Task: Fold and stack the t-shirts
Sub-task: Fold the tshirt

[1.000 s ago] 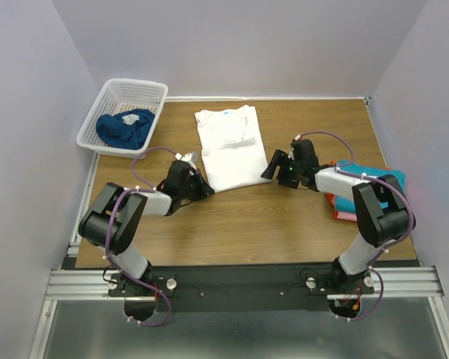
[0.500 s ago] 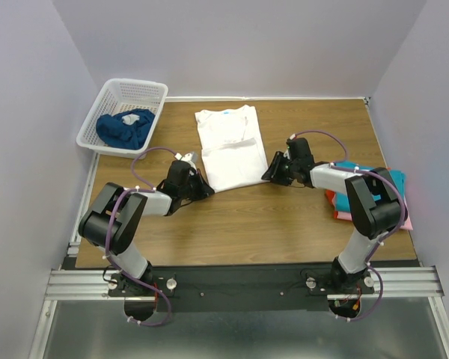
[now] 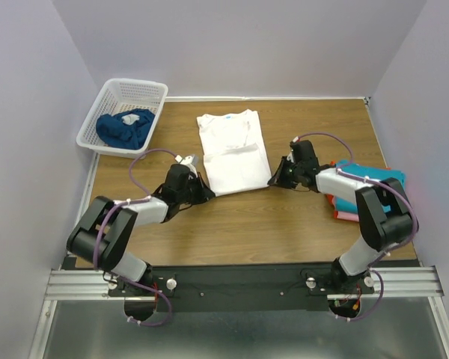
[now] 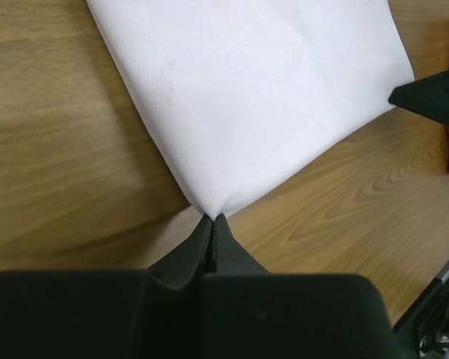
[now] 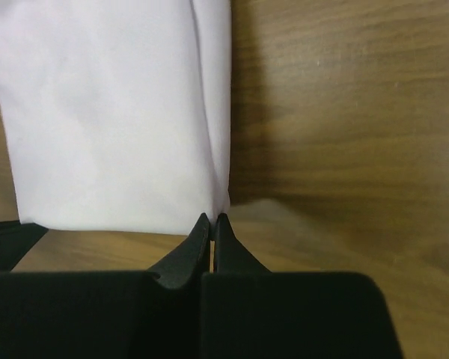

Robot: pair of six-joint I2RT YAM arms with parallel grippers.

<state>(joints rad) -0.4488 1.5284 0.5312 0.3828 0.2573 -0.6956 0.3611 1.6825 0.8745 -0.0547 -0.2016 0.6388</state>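
Observation:
A white t-shirt (image 3: pixel 230 149) lies folded lengthwise in the middle of the table, its hem toward me. My left gripper (image 3: pixel 203 191) is shut on the hem's near left corner (image 4: pixel 209 212). My right gripper (image 3: pixel 272 178) is shut on the near right corner (image 5: pixel 218 211). Both corners are pinched at the fingertips and lifted slightly off the wood. A stack of folded t-shirts (image 3: pixel 374 187), teal on top with red-orange and pink under it, sits at the right edge behind the right arm. A dark blue t-shirt (image 3: pixel 126 127) lies crumpled in the basket.
A white lattice basket (image 3: pixel 124 114) stands at the table's far left corner, overhanging the edge. Grey walls close in the left, back and right sides. Bare wood (image 3: pixel 247 224) stretches between the two arms near the front.
My right gripper reached the shirt's right hem corner and shut on it. The shirt has shifted slightly, and the left arm has drawn back a little with its corner.

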